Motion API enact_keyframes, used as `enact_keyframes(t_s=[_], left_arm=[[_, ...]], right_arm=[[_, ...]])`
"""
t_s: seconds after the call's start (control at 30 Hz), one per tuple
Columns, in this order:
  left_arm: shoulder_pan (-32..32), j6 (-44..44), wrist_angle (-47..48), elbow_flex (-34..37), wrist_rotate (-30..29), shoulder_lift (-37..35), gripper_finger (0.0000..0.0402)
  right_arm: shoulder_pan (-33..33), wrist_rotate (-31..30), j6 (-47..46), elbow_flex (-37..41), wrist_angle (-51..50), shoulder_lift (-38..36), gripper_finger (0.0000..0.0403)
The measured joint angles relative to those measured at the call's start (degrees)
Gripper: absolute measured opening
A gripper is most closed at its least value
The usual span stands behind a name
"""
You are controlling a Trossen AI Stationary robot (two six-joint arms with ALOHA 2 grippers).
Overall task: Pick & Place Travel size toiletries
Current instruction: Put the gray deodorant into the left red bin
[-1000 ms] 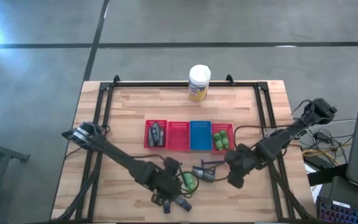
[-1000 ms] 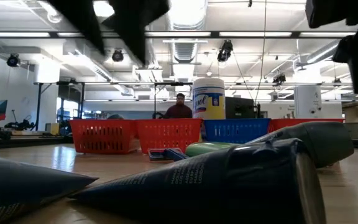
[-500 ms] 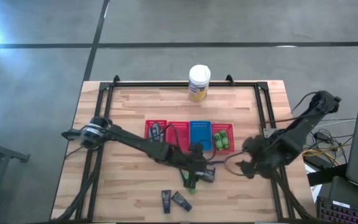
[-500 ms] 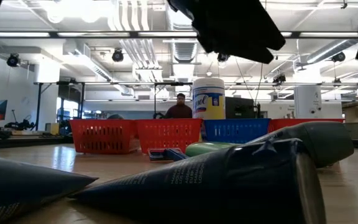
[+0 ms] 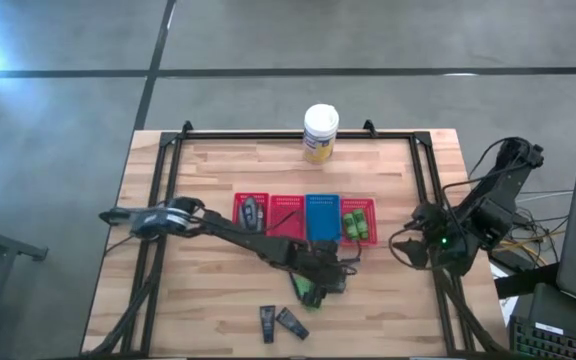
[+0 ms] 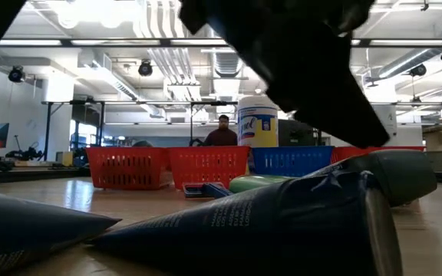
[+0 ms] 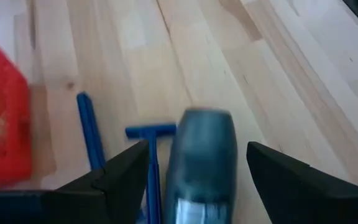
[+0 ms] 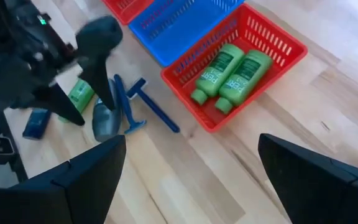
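Observation:
A grey oval bottle [image 7: 201, 163] lies on its side on the wood beside thin blue T-shaped sticks [image 7: 149, 132]. My left gripper [image 7: 197, 146] is open, one finger on either side of the bottle, with a gap showing on both sides; in the high view it [image 5: 325, 275] is near the table's middle front. A loose green bottle [image 5: 308, 293] and two black tubes [image 5: 278, 322] lie nearer the front edge. My right gripper [image 8: 191, 140] is open and empty at the table's right edge [image 5: 405, 250].
A row of slotted trays stands mid-table: a red one [image 5: 251, 215] with grey bottles, a red one [image 5: 288, 218], a blue one [image 5: 322, 218], and a red one [image 8: 272, 37] with two green bottles [image 8: 232, 71]. A white-lidded jar [image 5: 320, 133] stands at the far edge.
My left gripper has gone from over the black tubes near the front edge toward the far right, past the green bottle, to the grey bottle. The tubes lie uncovered now. My right gripper has drawn back toward the table's right edge.

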State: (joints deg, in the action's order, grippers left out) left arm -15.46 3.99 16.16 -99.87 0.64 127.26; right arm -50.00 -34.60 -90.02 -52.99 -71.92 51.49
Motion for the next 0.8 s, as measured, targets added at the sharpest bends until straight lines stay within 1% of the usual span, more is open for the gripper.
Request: enact_keyframes(t_s=[0.17, 0.23, 0.33, 0.43, 0.6, 0.8], left_arm=[[-0.1, 1.1, 8.8, -8.3, 0.8, 5.6, 0.0282], [-0.2, 1.1, 13.1, -11.0, 1.4, 7.2, 0.0289], [-0.1, 1.8, 16.6, -13.7, 1.4, 8.5, 0.0293], [-0.1, 1.9, 17.7, -14.1, 1.4, 8.9, 0.0286], [-0.1, 3.2, 20.9, -13.7, 1.4, 8.9, 0.0257], [-0.1, 3.9, 19.6, -13.5, 1.4, 8.8, 0.0222]], right_arm=[[0.0, 0.0, -0.2, 0.0, -0.1, 0.5, 0.0364], [0.0, 0.0, -0.2, 0.0, -0.2, 0.8, 0.0364], [0.0, 0.1, -0.4, 0.1, -0.3, 0.9, 0.0364], [0.0, 0.0, -0.5, 0.2, -0.5, 0.9, 0.0364], [0.0, 0.0, -1.1, 0.2, -1.7, 0.9, 0.0364], [0.0, 0.0, -1.6, 0.4, -2.7, 0.9, 0.0364]])
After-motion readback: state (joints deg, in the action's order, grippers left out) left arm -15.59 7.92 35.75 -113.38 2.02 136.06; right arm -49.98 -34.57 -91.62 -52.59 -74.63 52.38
